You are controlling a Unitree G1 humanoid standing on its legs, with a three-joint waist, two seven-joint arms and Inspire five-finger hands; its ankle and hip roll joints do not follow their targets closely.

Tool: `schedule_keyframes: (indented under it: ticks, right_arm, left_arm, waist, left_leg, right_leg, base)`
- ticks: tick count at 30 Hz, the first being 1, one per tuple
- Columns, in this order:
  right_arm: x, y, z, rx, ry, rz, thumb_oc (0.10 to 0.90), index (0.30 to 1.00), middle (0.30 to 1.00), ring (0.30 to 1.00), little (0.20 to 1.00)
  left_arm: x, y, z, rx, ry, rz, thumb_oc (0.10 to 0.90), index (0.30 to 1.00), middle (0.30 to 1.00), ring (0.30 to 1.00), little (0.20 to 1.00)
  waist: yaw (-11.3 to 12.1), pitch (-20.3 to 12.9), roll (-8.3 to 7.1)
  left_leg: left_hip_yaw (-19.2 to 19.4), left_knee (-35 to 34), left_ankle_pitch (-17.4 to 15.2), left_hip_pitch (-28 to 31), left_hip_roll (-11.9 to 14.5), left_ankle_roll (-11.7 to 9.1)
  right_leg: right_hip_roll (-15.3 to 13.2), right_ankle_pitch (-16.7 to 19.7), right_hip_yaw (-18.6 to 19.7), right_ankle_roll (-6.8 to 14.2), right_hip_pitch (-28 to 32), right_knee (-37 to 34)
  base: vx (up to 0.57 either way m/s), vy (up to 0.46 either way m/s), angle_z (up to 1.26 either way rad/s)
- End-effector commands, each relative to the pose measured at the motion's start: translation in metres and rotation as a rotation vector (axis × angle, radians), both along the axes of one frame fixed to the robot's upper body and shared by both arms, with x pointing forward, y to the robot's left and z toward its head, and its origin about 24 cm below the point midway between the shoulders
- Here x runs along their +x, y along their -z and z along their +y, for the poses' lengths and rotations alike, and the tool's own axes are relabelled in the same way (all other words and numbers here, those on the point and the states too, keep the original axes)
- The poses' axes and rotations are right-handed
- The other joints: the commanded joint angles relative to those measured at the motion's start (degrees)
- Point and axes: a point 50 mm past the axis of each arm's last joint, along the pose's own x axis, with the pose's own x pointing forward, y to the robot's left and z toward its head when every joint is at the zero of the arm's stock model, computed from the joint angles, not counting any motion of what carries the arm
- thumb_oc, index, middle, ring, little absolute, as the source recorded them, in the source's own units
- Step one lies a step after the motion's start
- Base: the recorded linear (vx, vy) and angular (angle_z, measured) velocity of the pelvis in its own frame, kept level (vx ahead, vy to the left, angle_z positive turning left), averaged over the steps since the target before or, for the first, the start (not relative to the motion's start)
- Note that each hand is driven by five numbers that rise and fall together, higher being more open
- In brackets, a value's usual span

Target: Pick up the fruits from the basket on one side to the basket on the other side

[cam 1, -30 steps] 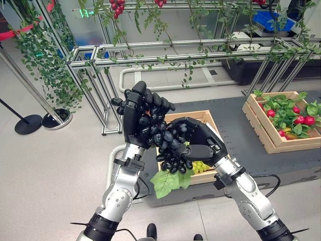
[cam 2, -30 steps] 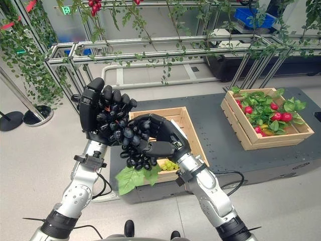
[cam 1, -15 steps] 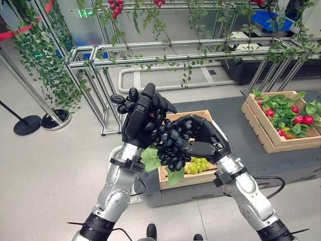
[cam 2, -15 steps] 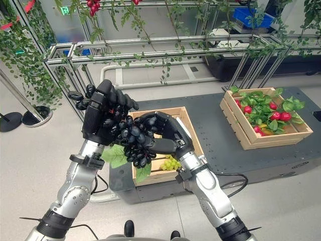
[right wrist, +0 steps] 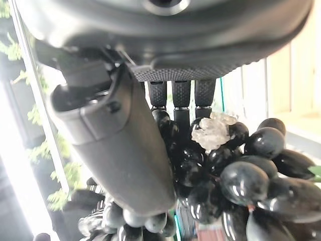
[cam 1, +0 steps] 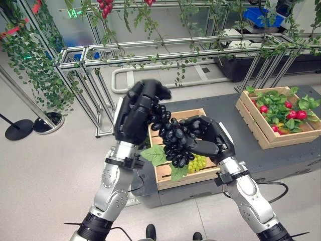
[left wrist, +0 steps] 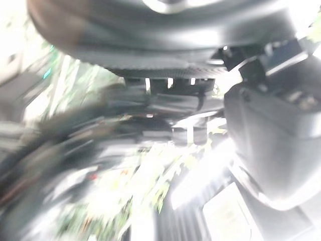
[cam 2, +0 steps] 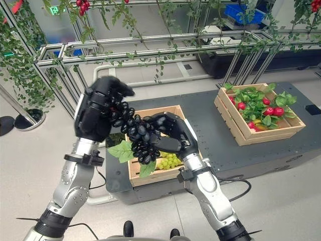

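I hold a bunch of dark grapes (cam 1: 173,140) between my two hands, raised in the air above the near wooden crate (cam 1: 161,174). My right hand (cam 1: 209,139) comes in from the right with its fingers curled round the right side of the bunch and its thumb stretched along the lower front; my right wrist view shows those fingers (right wrist: 180,103) pressed into the dark berries and the thumb lying across them, so this hand is closed on the fruit. My left hand (cam 1: 135,112) stands upright just left of the bunch, its back toward my head camera, its fingers bent over the top of the grapes and touching the upper berries; I cannot tell how firmly it grips, because the palm side is hidden from my head and my left wrist view is a blur. Two green leaves (cam 1: 156,155) hang from the underside of the bunch, just over the crate's front edge. In the crate, below my right hand, lies a bunch of green grapes (cam 1: 197,163). The crate sits on a dark platform (cam 1: 235,135), and well apart, on the platform's far right end, a second wooden crate (cam 1: 257,129) holds red fruits (cam 1: 295,114) among green leaves.
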Motion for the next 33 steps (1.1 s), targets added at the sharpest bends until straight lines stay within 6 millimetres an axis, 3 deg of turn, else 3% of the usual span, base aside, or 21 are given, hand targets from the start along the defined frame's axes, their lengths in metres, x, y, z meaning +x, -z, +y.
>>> schedule_keyframes:
  ticks: [1, 5, 11, 14, 16, 18, 23, 24, 26, 28, 29, 33]
  right_arm:
    - [0.005, -0.044, -0.019, 0.141, 0.118, -0.260, 0.400, 0.300, 0.300, 0.300, 0.300]
    - [0.004, -0.042, -0.028, 0.196, 0.114, -0.251, 0.400, 0.300, 0.300, 0.300, 0.300]
    - [0.008, -0.039, -0.031, 0.320, 0.079, -0.215, 0.400, 0.300, 0.300, 0.300, 0.300]
    - [0.010, -0.040, -0.027, 0.417, 0.021, -0.193, 0.400, 0.300, 0.300, 0.300, 0.300]
    - [0.013, -0.043, -0.012, 0.550, -0.074, -0.159, 0.400, 0.300, 0.300, 0.300, 0.300]
    - [0.015, -0.048, -0.004, 0.604, -0.099, -0.153, 0.400, 0.300, 0.300, 0.300, 0.300]
    - [0.019, -0.046, 0.003, 0.775, -0.129, -0.118, 0.400, 0.300, 0.300, 0.300, 0.300]
    - [0.015, -0.039, 0.007, 0.896, -0.163, -0.095, 0.400, 0.300, 0.300, 0.300, 0.300]
    - [0.015, -0.036, 0.008, 0.971, -0.203, -0.082, 0.400, 0.300, 0.300, 0.300, 0.300]
    - [0.012, -0.035, 0.013, 1.071, -0.260, -0.067, 0.400, 0.300, 0.300, 0.300, 0.300]
    - [0.012, -0.034, 0.014, 1.143, -0.296, -0.045, 0.400, 0.300, 0.300, 0.300, 0.300]
    - [0.013, -0.034, 0.016, 1.155, -0.313, -0.052, 0.400, 0.300, 0.300, 0.300, 0.300]
  left_arm:
    - [-0.010, -0.045, 0.026, 0.066, -0.276, -0.288, 0.800, 0.900, 0.900, 0.900, 0.900]
    - [-0.009, -0.036, 0.050, 0.114, -0.491, -0.236, 0.800, 0.900, 0.900, 0.900, 0.900]
    - [-0.008, -0.024, 0.067, 0.045, -0.658, -0.161, 0.800, 0.900, 0.900, 0.900, 0.900]
    - [-0.009, -0.017, 0.068, 0.016, -0.721, -0.130, 0.800, 0.900, 0.900, 0.900, 0.900]
    - [-0.011, -0.013, 0.065, 0.034, -0.752, -0.117, 0.800, 0.900, 0.900, 0.900, 0.900]
    - [-0.011, -0.013, 0.061, 0.054, -0.717, -0.114, 0.800, 0.900, 0.900, 0.900, 0.900]
    - [-0.003, -0.011, 0.051, 0.078, -0.557, -0.099, 0.800, 0.900, 0.900, 0.900, 0.900]
    - [0.000, -0.008, 0.047, 0.086, -0.492, -0.097, 0.800, 0.900, 0.900, 0.900, 0.900]
    - [0.001, -0.008, 0.045, 0.090, -0.468, -0.097, 0.800, 0.900, 0.900, 0.900, 0.900]
    - [0.003, -0.007, 0.042, 0.116, -0.438, -0.095, 0.800, 0.900, 0.900, 0.900, 0.900]
    - [0.004, -0.006, 0.042, 0.122, -0.431, -0.076, 0.800, 0.900, 0.900, 0.900, 0.900]
    - [0.005, -0.005, 0.040, 0.128, -0.404, -0.078, 0.800, 0.900, 0.900, 0.900, 0.900]
  waist:
    - [0.1, -5.8, -0.63]
    - [-0.5, -5.9, -0.63]
    - [-0.7, -5.2, -0.86]
    - [0.0, -4.1, -1.20]
    - [1.7, -3.1, -1.72]
    - [2.6, -2.6, -1.74]
    - [2.2, -1.5, -0.95]
    - [1.3, -0.5, -0.88]
    - [1.0, 0.0, -0.91]
    - [1.1, 0.5, -1.00]
    - [1.2, 0.5, -0.65]
    - [1.8, 0.3, 0.24]
  left_leg:
    - [-1.1, 0.1, -7.2, 3.3, 1.9, -1.2]
    - [-0.5, 0.1, -6.6, 3.2, 3.1, -1.7]
    - [-1.1, 0.1, -5.7, 3.7, 3.5, -2.1]
    - [-6.0, 2.8, -6.7, 3.0, 2.1, -1.6]
    - [-13.5, 6.4, -8.5, 1.8, -1.5, -0.8]
    - [-15.9, 8.2, -9.9, 1.7, -3.3, -0.6]
    - [-13.4, 10.4, -12.8, 1.9, -5.8, 0.1]
    - [-11.7, 11.9, -15.2, 1.8, -8.7, 1.8]
    - [-10.5, 13.0, -16.2, 1.6, -9.6, 2.2]
    - [-9.1, 14.1, -17.2, 1.6, -10.5, 2.6]
    - [-8.0, 13.7, -17.3, 1.8, -10.5, 2.9]
    - [-6.8, 11.0, -15.5, 1.9, -10.1, 3.8]
  right_leg:
    - [0.2, 2.7, 1.3, -0.2, -3.7, 0.1]
    - [1.3, 2.4, 2.0, -0.9, -4.2, 0.1]
    - [2.8, 2.1, 3.8, -2.0, -4.1, 0.1]
    - [3.1, 2.5, 6.6, -2.5, -3.6, 0.1]
    - [2.0, 3.7, 10.4, -2.1, -3.7, 0.1]
    - [1.0, 4.2, 12.1, -1.5, -3.6, 0.1]
    - [-2.1, 6.1, 14.2, 1.2, -4.5, 0.1]
    - [-4.7, 8.7, 15.0, 3.4, -8.0, 1.1]
    - [-6.0, 10.1, 15.2, 3.9, -9.7, 1.3]
    - [-7.7, 11.5, 12.7, 4.2, -11.4, 0.7]
    - [-7.4, 10.4, 9.9, 4.2, -11.5, 1.9]
    - [-5.9, 8.0, 6.7, 3.5, -12.3, 8.0]
  base:
    - [0.00, -0.113, -0.03]
    - [-0.01, -0.078, -0.04]
    - [-0.01, 0.000, -0.07]
    - [-0.04, 0.140, -0.32]
    - [-0.09, 0.307, -0.74]
    - [-0.12, 0.360, -1.25]
    - [-0.13, 0.402, -0.99]
    - [-0.21, 0.532, -0.39]
    - [-0.15, 0.344, -0.41]
    - [-0.17, 0.271, -0.72]
    - [-0.18, 0.197, -0.68]
    - [-0.18, 0.090, -0.87]
